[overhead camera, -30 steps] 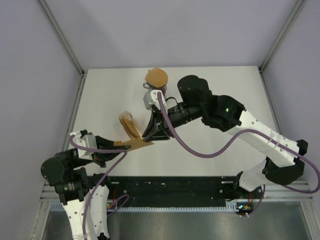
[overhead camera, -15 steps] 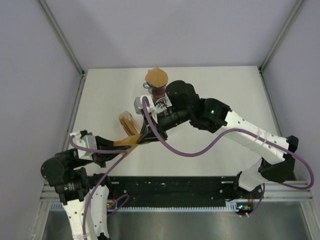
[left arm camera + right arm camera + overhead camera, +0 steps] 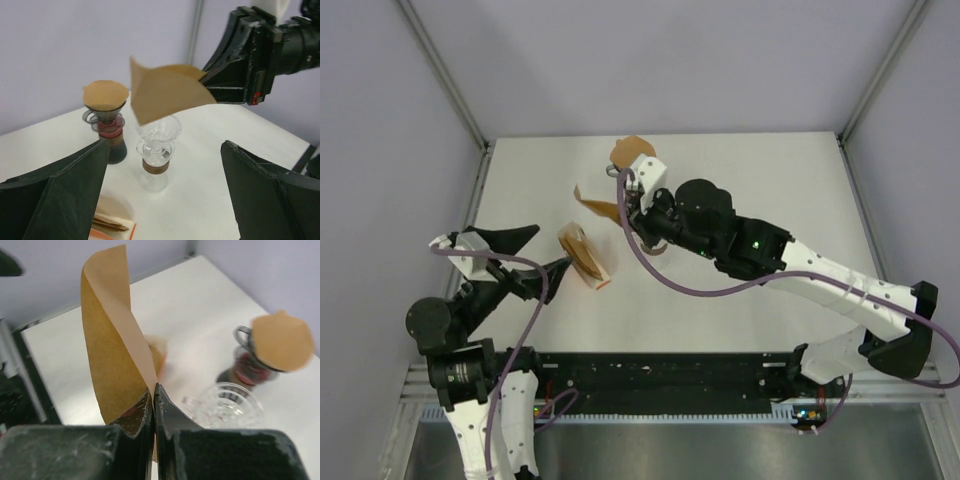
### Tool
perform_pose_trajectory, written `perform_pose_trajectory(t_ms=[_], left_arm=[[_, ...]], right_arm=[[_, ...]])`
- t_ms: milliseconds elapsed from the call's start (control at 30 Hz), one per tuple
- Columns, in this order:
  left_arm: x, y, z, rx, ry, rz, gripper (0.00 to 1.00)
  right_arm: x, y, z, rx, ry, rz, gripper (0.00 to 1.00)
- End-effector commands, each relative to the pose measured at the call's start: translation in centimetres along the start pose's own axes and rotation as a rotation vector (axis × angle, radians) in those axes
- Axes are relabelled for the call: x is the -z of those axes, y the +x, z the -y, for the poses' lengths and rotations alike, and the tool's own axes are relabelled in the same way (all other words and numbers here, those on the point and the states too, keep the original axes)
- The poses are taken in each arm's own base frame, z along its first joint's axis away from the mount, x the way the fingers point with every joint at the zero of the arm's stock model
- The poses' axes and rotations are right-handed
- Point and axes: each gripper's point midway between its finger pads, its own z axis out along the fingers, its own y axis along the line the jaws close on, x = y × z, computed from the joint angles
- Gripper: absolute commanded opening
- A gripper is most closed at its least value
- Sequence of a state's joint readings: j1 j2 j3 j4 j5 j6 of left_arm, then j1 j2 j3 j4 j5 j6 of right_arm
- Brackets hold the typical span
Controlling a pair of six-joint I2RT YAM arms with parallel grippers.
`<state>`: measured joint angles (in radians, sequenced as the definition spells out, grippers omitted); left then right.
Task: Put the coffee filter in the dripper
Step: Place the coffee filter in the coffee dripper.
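The left pincer (image 3: 554, 244) stands wide open near the left edge of the white table (image 3: 750, 180), its two dark fingers (image 3: 55, 190) spread apart with nothing between them. Just to its right a stack of brown paper filters (image 3: 585, 257) lies on the table in an opened wrapper.

Further right, one coffee filter (image 3: 595, 207) hangs in the air, pinched at one edge by the right pincer (image 3: 623, 208). The jaws are pressed flat together on the paper, as the right wrist view shows (image 3: 152, 390). The filter (image 3: 112, 355) is partly unfolded and curls upward from the grip. In the left wrist view it (image 3: 165, 95) sits above the clear glass dripper (image 3: 157, 145), not yet inside the cone; whether its lower edge touches the rim cannot be told.

The glass dripper (image 3: 227, 402) stands upright on the table, empty. Beside it stands a second dripper (image 3: 633, 152) on a dark base, with a brown filter already spread in its top (image 3: 105, 97).
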<state>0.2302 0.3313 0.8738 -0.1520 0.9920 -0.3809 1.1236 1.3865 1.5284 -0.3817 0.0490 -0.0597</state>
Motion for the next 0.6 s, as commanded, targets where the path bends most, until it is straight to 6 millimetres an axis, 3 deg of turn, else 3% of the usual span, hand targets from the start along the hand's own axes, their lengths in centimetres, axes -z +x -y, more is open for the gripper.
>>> perform_pose_trajectory(t_ms=[0, 100, 200, 367, 500, 567], left_arm=[[0.4, -1.5, -3.8, 0.048, -0.246, 0.053, 0.99], [0.2, -1.8, -3.6, 0.154, -0.259, 0.063, 0.99], [-0.5, -3.4, -2.8, 0.242, -0.214, 0.091, 0.99], [-1.1, -5.3, -3.4, 0.300, -0.236, 0.116, 0.99], [-1.1, -4.2, -5.1, 0.390, -0.321, 0.085, 0.99], [-0.9, -3.3, -5.8, 0.408, -0.356, 0.055, 0.90]], right_arm=[[3.4, -5.9, 7.5, -0.168, 0.452, 0.292, 0.00], [2.6, -6.9, 7.1, -0.179, 0.481, 0.354, 0.00], [0.2, -6.9, 5.5, -0.132, 0.480, 0.332, 0.00], [-3.0, -7.3, 3.2, -0.098, 0.456, 0.329, 0.00], [-4.5, -7.9, 1.6, -0.070, 0.430, 0.326, 0.00], [-5.1, -7.9, 0.9, -0.050, 0.422, 0.317, 0.00]])
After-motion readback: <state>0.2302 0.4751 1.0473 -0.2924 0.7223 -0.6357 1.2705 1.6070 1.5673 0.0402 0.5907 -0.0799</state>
